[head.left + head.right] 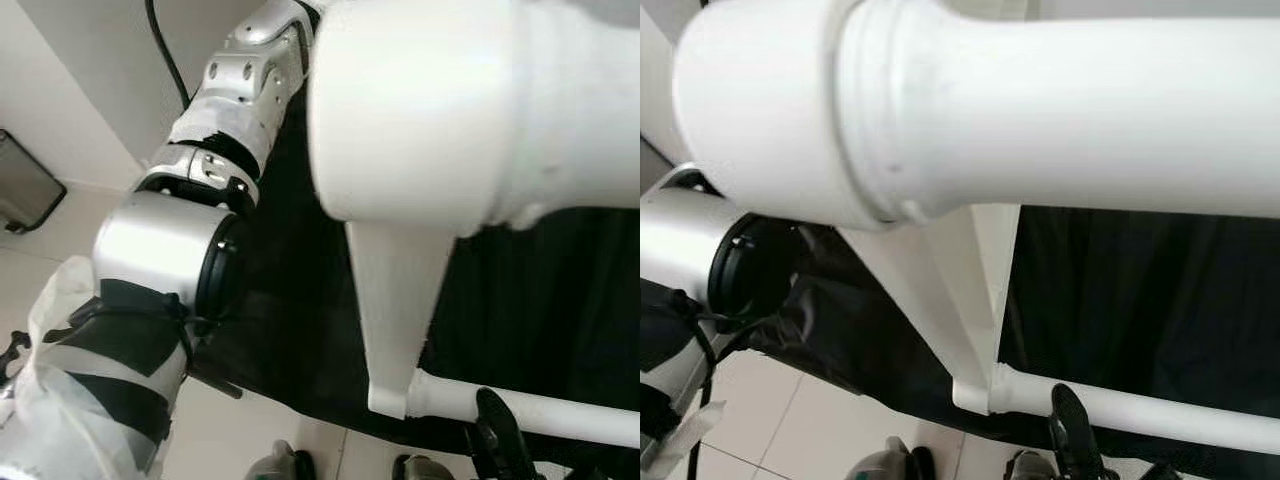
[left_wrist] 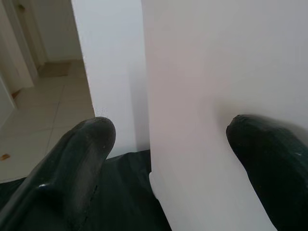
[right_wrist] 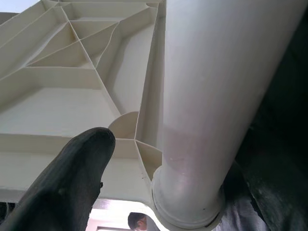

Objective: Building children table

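Left gripper (image 2: 168,139) jaws astride tabletop (image 2: 216,72) — parted

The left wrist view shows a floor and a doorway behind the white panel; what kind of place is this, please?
Probably a room in a home. The pale tiled floor runs to a doorway with white door frames. Plain white walls meet light floor tiles, and a white plastic table with a leg is being assembled.

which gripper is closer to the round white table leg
Right. The right gripper has its jaws around the table leg at its socket. The left gripper straddles a flat white panel instead.
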Available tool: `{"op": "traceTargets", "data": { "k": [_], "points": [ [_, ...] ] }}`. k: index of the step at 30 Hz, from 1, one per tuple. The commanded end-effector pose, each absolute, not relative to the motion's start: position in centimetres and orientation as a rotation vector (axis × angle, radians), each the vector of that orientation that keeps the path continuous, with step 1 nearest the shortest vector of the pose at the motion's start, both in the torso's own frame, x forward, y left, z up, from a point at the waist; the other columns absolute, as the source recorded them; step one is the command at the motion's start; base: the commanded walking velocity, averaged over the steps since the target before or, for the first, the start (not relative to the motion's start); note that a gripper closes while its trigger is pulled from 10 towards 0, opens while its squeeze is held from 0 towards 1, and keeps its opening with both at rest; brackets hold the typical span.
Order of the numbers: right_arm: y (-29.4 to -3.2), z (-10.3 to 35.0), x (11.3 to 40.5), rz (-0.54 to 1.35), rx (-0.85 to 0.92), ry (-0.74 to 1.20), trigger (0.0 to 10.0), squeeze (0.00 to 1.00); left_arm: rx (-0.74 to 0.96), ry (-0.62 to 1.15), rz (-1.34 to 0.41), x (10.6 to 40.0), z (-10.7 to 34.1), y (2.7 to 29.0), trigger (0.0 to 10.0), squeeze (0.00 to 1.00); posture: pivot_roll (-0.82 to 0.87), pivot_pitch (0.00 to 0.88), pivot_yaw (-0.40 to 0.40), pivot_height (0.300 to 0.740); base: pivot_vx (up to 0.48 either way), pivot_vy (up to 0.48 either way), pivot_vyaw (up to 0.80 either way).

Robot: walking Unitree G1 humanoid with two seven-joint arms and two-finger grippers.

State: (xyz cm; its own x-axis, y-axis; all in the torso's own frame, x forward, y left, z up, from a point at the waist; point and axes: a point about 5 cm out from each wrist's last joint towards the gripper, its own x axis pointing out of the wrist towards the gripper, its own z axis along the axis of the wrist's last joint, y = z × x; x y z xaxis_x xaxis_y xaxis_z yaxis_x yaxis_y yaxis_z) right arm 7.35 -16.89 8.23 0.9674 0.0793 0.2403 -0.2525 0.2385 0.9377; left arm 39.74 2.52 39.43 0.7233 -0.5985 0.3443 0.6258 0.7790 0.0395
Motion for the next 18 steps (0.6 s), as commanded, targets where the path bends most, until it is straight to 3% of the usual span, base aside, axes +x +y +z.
{"op": "traceTargets", "data": {
  "k": [1,13,18],
  "points": [
    [-15.7,4.4,1.2,-0.181,1.394,-0.038,10.0,0.0,-0.04,-0.362,-0.723,39.5,39.8,2.2,10.0,0.0,-0.2,0.108,0.197,0.74,0.0,0.0,0.0],
    [-14.6,5.2,0.5,-0.143,1.324,-0.081,10.0,0.0,-0.012,-0.37,-0.727,39.5,39.8,2.2,10.0,0.0,-0.24,0.097,0.237,0.74,0.0,0.0,0.0],
    [-15.0,4.3,-1.0,-0.251,1.204,-0.122,10.0,0.0,0.001,-0.373,-0.74,39.4,39.7,1.6,10.0,0.0,-0.28,0.097,0.271,0.74,0.0,0.0,0.0]
  ]
}}
